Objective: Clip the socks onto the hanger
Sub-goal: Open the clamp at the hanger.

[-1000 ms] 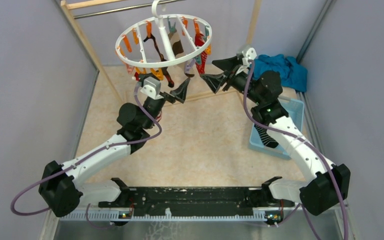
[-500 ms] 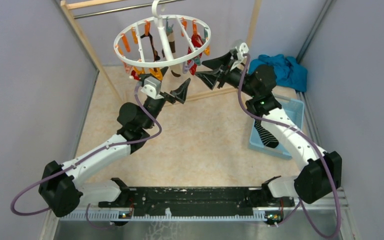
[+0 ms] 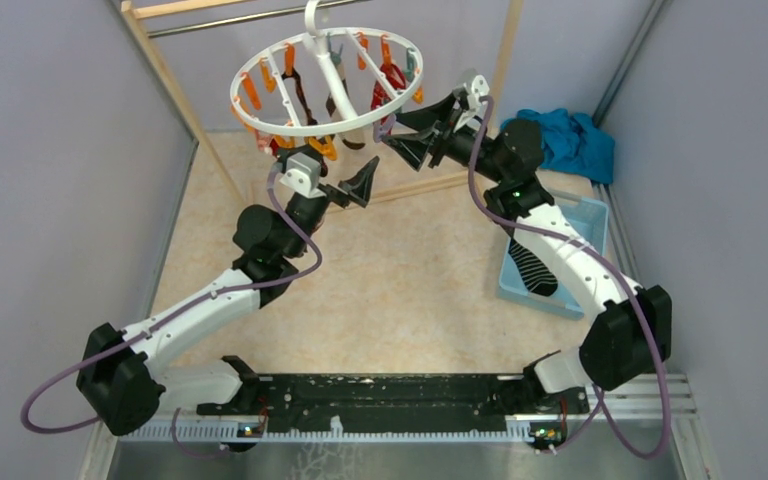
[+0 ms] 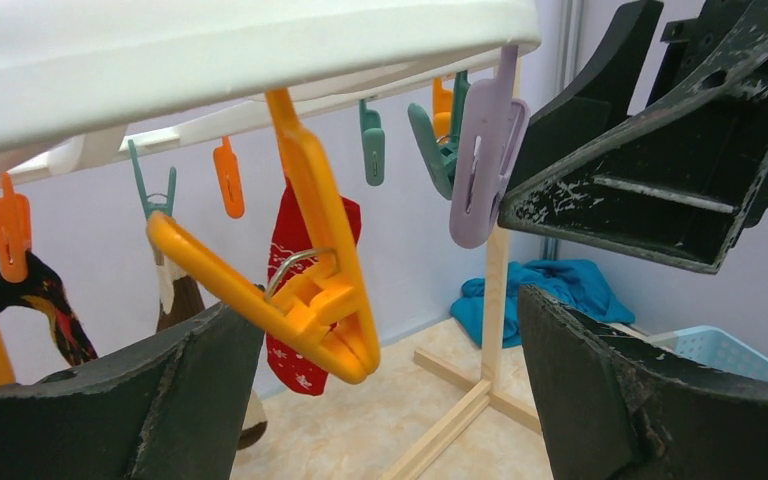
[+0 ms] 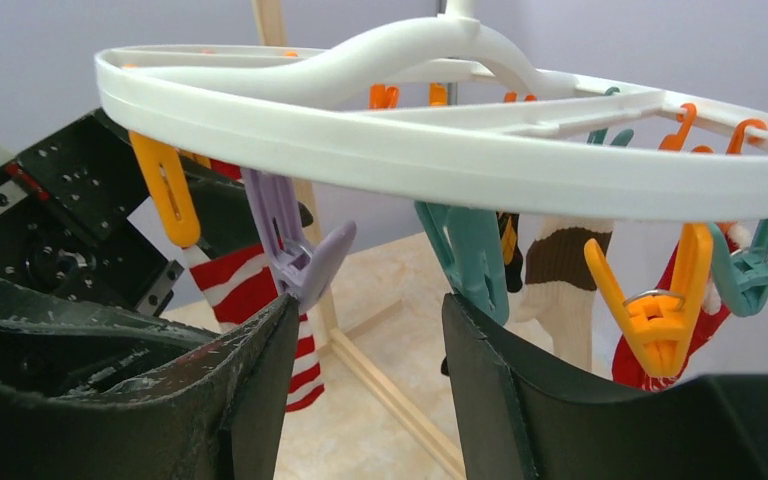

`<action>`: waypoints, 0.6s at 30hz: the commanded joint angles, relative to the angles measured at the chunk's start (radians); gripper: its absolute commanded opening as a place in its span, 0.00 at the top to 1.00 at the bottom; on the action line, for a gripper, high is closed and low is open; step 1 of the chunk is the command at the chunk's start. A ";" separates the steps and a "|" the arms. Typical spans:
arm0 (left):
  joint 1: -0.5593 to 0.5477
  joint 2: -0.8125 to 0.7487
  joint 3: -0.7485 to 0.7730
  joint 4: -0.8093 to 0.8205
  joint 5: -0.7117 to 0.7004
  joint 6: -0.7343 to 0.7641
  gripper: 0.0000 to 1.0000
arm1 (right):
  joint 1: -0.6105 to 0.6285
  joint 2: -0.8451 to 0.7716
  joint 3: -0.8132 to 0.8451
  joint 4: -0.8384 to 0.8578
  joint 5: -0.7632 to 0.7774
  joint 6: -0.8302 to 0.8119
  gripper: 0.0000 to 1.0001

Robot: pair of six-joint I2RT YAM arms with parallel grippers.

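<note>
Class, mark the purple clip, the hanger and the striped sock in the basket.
purple clip (image 4: 495,125): left wrist view, its body.
hanger (image 5: 440,165): right wrist view, front rim.
striped sock (image 3: 532,270): top view, its middle.

Left arm (image 3: 210,300) and right arm (image 3: 570,265): white shells, black joints, a purple cable (image 3: 45,420) looping along each. Left hand (image 3: 345,175) and right hand (image 3: 392,132): black wedge-shaped fingers (image 5: 110,400), scuffed white.

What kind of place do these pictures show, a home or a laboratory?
Probably a laboratory test booth: plain panels enclose a small table, a left arm and a right arm are bolted at its near edge, and a clip hanger hangs from a wooden rack.
</note>
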 commanded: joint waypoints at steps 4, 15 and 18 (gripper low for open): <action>0.014 -0.035 -0.011 0.004 0.009 -0.013 0.02 | -0.005 0.027 0.075 0.044 0.003 -0.025 0.45; 0.017 -0.031 -0.008 -0.001 0.011 -0.015 0.02 | -0.004 0.068 0.103 0.077 -0.025 0.001 0.45; 0.018 -0.031 -0.010 -0.004 0.008 -0.014 0.02 | -0.005 0.067 0.102 0.067 -0.021 -0.010 0.45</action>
